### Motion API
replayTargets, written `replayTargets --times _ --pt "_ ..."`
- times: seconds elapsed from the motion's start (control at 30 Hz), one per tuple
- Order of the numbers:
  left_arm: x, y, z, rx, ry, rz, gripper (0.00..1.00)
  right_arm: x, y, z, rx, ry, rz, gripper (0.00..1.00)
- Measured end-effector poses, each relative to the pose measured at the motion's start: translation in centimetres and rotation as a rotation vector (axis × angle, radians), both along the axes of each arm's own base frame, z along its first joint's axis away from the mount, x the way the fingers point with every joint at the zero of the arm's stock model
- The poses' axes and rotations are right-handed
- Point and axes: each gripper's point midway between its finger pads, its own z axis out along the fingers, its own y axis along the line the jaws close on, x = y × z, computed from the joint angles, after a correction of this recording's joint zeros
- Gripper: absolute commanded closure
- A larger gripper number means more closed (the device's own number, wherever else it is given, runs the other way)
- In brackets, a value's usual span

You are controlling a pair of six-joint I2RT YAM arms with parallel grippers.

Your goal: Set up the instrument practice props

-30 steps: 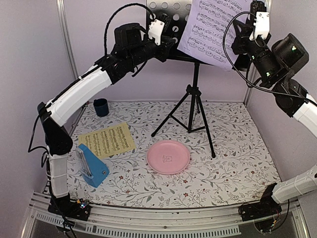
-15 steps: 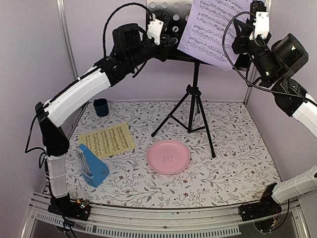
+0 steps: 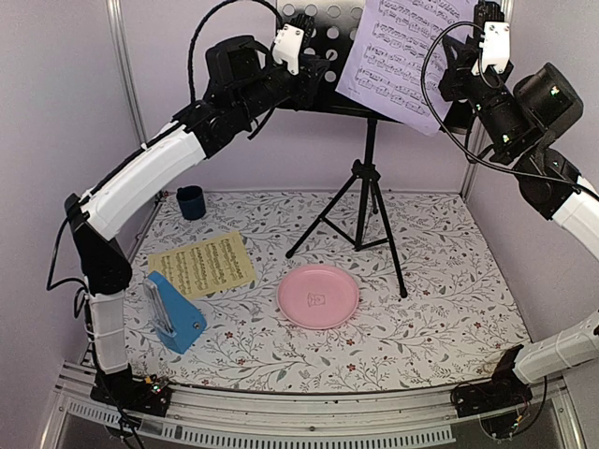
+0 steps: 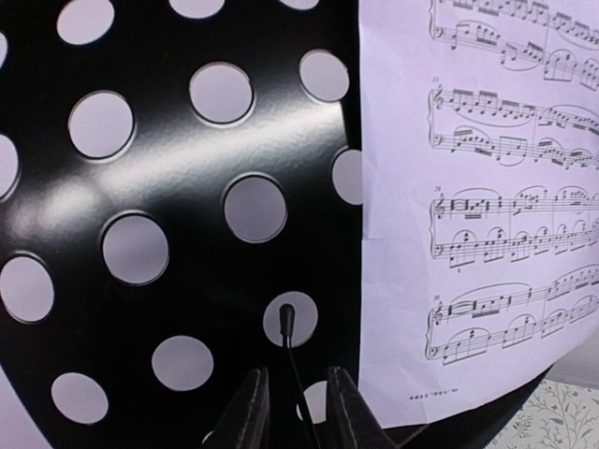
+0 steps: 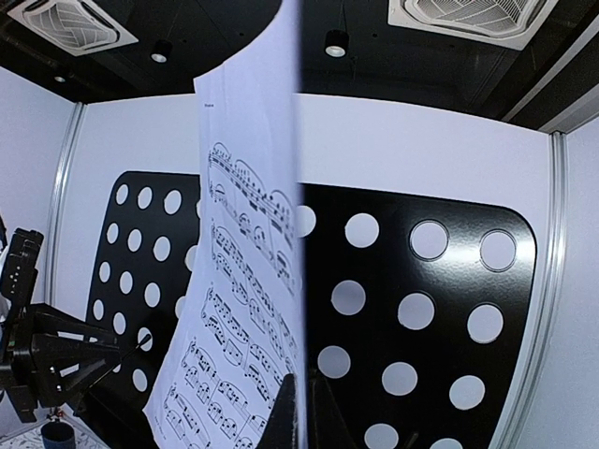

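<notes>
Left wrist view: the left gripper [image 4: 296, 418] has its jaws a narrow gap apart, right in front of the music stand's black perforated desk [image 4: 168, 187]. A thin black wire with a rounded tip [image 4: 287, 320] runs down between them; whether either finger touches it I cannot tell. Just to the right, the lilac sheet [image 4: 487, 187] curves out from the desk, its lower edge near the desk's bottom lip.

From the right wrist, the right gripper [image 5: 301, 416] is closed on the right edge of the lilac sheet, seen almost edge-on, with the desk directly behind.

From the top camera, the left gripper [image 3: 316, 77] is at the desk's lower left and the right gripper [image 3: 457, 110] at the sheet's right edge. The sheet sits tilted on the desk's right half, its top cut off by the frame. The stand's tripod [image 3: 360, 201] stands at the back of the floral tabletop [image 3: 449, 281].

A dark blue cup [image 3: 191, 202] stands at the back left; its inside is too dark to read. A pink plate [image 3: 318, 296] lies in front of the tripod. The yellow sheet [image 3: 201, 264] lies flat at the left, with the blue metronome [image 3: 175, 313] just in front of it.
</notes>
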Motion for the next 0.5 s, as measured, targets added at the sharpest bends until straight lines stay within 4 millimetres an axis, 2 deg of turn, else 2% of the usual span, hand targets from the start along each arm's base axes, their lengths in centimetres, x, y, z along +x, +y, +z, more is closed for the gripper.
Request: replayTargets --times 0.1,0.17,0.37,0.5 --pt "0.1 0.0 0.5 -0.009 -0.005 0.005 0.72 0.0 0.1 0.0 -0.002 -0.001 0.003 1.00" --pt "0.2 -0.1 0.6 -0.012 -0.009 0.007 0.76 0.0 0.1 0.0 -0.002 -0.002 0.003 1.00" --pt "0.8 -0.7 -0.6 0.004 0.006 0.007 0.80 0.0 0.0 0.0 -0.002 -0.002 0.003 1.00" --pt "0.8 -0.7 -0.6 0.006 0.006 0.006 0.97 0.0 0.0 0.0 -0.002 -0.002 0.003 1.00"
